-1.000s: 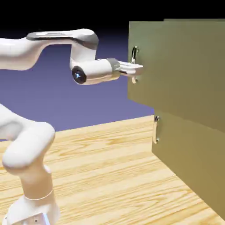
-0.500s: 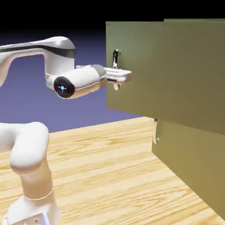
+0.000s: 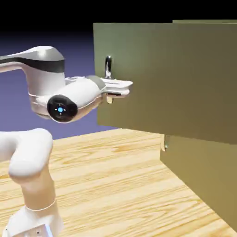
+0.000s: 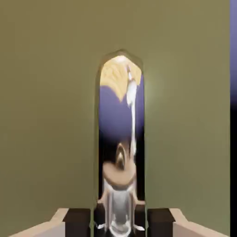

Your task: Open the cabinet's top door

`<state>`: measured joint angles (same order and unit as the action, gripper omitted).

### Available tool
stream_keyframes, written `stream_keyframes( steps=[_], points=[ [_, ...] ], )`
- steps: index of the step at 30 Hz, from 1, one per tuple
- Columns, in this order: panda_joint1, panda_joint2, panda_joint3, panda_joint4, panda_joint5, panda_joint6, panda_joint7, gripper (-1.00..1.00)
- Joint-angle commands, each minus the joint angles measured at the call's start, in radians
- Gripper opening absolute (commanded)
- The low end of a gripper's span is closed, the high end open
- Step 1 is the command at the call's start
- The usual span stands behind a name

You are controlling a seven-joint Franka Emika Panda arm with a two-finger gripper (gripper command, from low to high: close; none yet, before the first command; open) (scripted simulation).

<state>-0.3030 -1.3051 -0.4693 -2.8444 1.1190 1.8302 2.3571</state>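
Wooden table (image 3: pixel 102 185) | top door (image 3: pixel 162 83) swung wider | jaws apparently shut on handle (image 3: pixel 109 65)

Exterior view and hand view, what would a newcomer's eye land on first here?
Probably the top door, a big olive-green panel swung out across the exterior view's right, above the lower door. Next, the white gripper, shut on the shiny silver handle near the door's left edge. In the hand view, that handle's mirror-like strip runs up the middle.
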Motion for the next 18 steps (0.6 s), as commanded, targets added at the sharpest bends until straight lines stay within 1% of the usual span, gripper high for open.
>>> stream_keyframes(
  steps=[1,9,18],
  points=[
    [0.004,0.012,-0.036,0.017,-0.032,-0.032,-0.002,-1.00],
    [0.116,0.142,-0.326,0.222,-0.264,-0.291,-0.026,-1.00],
    [0.391,0.255,-0.619,0.546,-0.435,-0.564,-0.033,-1.00]
  ],
)
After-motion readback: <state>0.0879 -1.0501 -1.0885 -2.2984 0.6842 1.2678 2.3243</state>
